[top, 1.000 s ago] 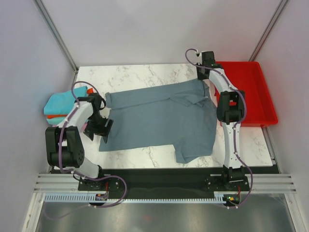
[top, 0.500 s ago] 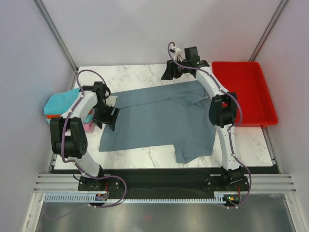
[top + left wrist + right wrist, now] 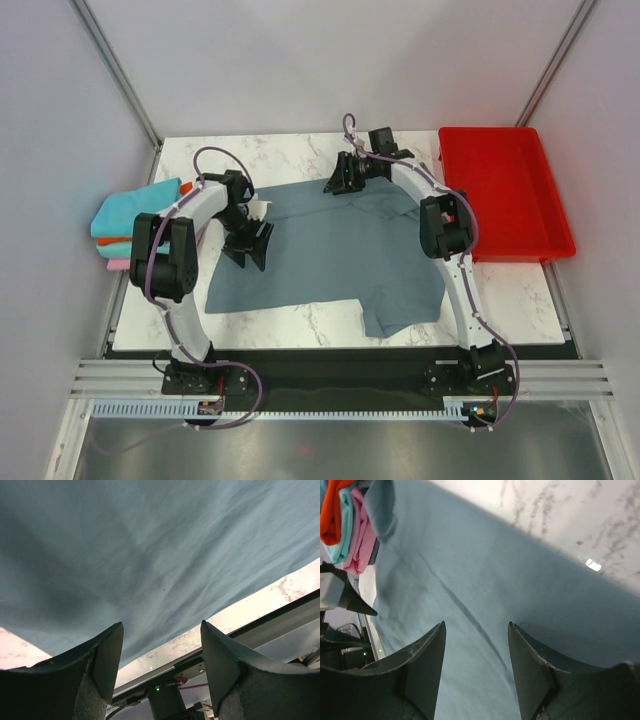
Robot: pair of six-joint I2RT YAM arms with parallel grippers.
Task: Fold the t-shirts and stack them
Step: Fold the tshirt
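1. Top external view: grey-blue shirt (image 3: pixel 330 250) spread flat across the marble table (image 3: pixel 300 150), hem end toward the left, one sleeve reaching toward the near edge.
2. Left gripper (image 3: pixel 250 245) low over the shirt's left part, close to the hem. Jaws apart, clamped on nothing.
3. Left wrist view: both dark left fingers (image 3: pixel 102 667) clear of the cloth, with the shirt's edge and a strip of marble showing in the gap between the tips. Shirt lying just beyond the tips, filling the upper frame.
4. Right gripper (image 3: pixel 342 178) at the shirt's far edge, roughly mid-width, pointing left. Jaws apart, nothing pinched.
5. Right wrist view: right fingers (image 3: pixel 425 672) spread above smooth cloth, a long crease running through the gap. Bare marble past the shirt's edge, upper right.
6. Folded shirts (image 3: pixel 130 225) stacked at the table's left edge, well apart from both grippers: teal on top, orange peeking out, pink at the bottom.
7. Red tray (image 3: pixel 505 190) at the far right, just past the shirt's right side.
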